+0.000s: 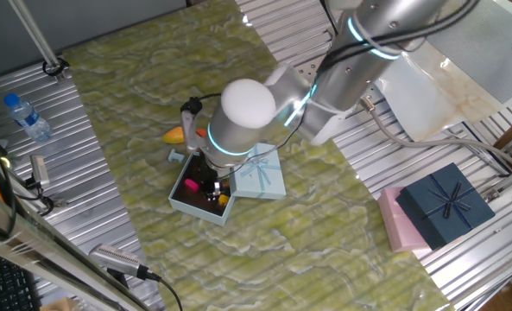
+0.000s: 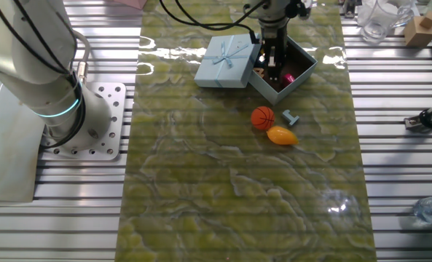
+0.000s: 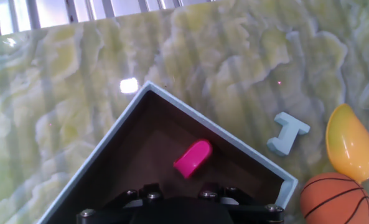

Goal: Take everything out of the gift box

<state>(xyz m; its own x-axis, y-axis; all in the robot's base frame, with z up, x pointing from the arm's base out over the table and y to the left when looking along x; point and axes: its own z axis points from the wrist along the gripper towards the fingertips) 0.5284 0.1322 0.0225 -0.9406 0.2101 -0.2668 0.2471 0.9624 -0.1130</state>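
Note:
The pale-blue gift box (image 1: 180,200) stands open on the green mat, and its bow lid (image 1: 261,173) lies beside it. My gripper (image 1: 211,184) reaches down inside the box (image 2: 303,73). Its jaws stand partly open. Its two dark fingers show at the bottom of the hand view. A magenta piece (image 3: 193,158) lies on the brown box floor. Small yellow and orange bits (image 1: 224,200) lie in one corner of the box. Outside the box lie the orange basketball (image 2: 263,117), the yellow-orange mango (image 2: 282,135) and a small pale-blue piece (image 2: 291,117).
A dark navy box with a bow (image 1: 445,203) lies on a pink box (image 1: 392,223) at the right of one fixed view. A water bottle (image 1: 27,117) lies on the metal slats. A glass cup (image 2: 379,18) and a wooden block (image 2: 419,28) stand off the mat.

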